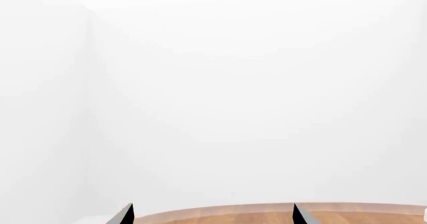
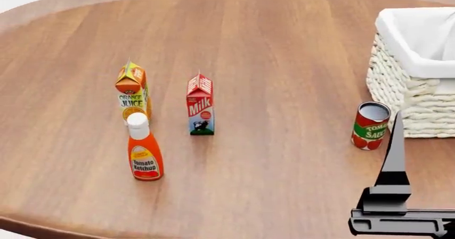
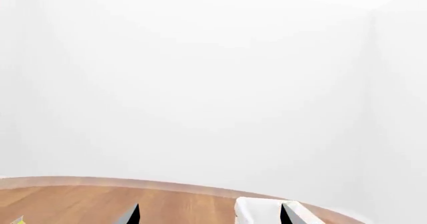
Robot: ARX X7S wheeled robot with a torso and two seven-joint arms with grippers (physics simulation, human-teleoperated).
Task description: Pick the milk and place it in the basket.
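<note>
Milk (image 2: 200, 106): upright, mid-surface (image 2: 284, 63), beside orange juice carton (image 2: 132, 91); ketchup bottle (image 2: 144, 149) nearer. Basket (image 2: 419, 79): far right, tomato sauce can (image 2: 370, 125) beside it. Right hand (image 3: 210, 215), left hand (image 1: 213, 215): both wide, holding nothing.

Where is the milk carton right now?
In the head view, the milk stands upright left of the table's middle, just right of the orange juice carton and behind the tomato ketchup bottle, far from the basket.
</note>
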